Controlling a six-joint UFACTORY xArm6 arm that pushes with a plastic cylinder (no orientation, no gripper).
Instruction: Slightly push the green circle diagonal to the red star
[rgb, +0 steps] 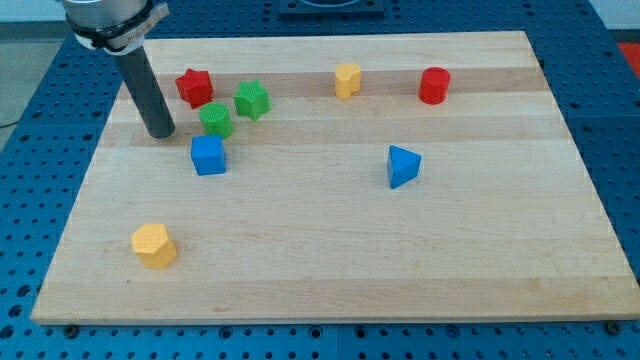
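The green circle (215, 120) sits on the wooden board in the upper left part of the view, just below and right of the red star (194, 87). A green star (252, 99) lies close to the circle's upper right. My tip (160, 132) rests on the board to the left of the green circle, a short gap away, and below and left of the red star. The dark rod rises from it toward the view's top left.
A blue cube (208, 155) lies just below the green circle. A yellow block (347, 79) and a red cylinder (434, 85) sit near the top. A blue triangle (402, 166) is right of centre. A yellow hexagon (154, 245) is at the lower left.
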